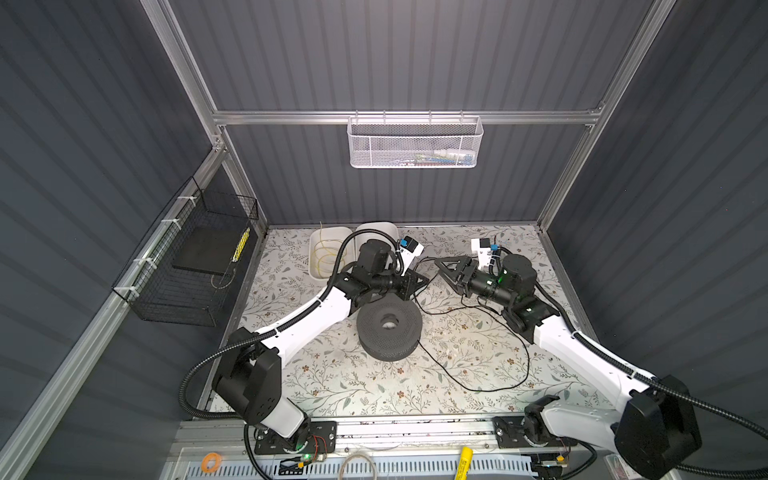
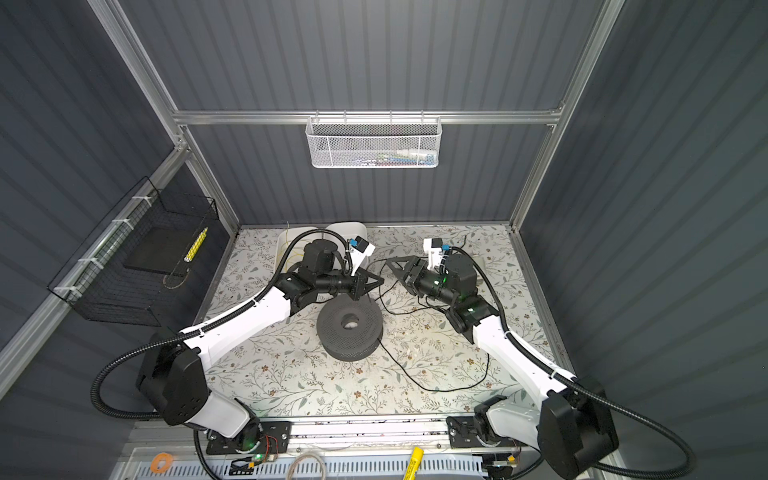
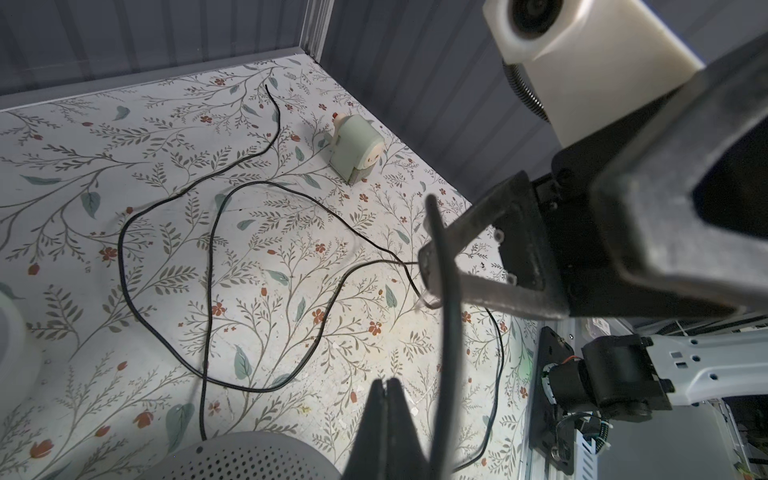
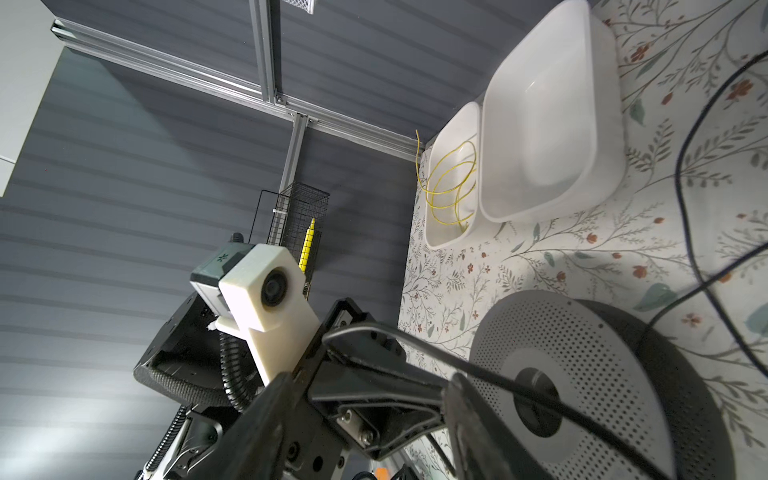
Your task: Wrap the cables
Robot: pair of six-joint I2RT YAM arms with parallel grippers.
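Grey ribbed walls box in a floral-print table [image 1: 332,374], and from where I stand a dark perforated spool [image 1: 388,328] sits at its centre. Thin black cord [image 1: 484,390] leaves the spool's rim at 4 o'clock and sprawls in loose loops toward 3 and 5 o'clock. It then climbs toward 1 o'clock, just past the spool, where the left gripper [image 3: 384,384] and right gripper [image 1: 444,272] face each other. The left one's fingers are pressed tight together; cord runs just beside them, though I cannot tell whether any is pinched. The right one's jaws stand apart, with cord crossing the gap. Two white bins [image 1: 320,237] sit at 11 o'clock, one holding a yellow wire coil [image 1: 326,257].
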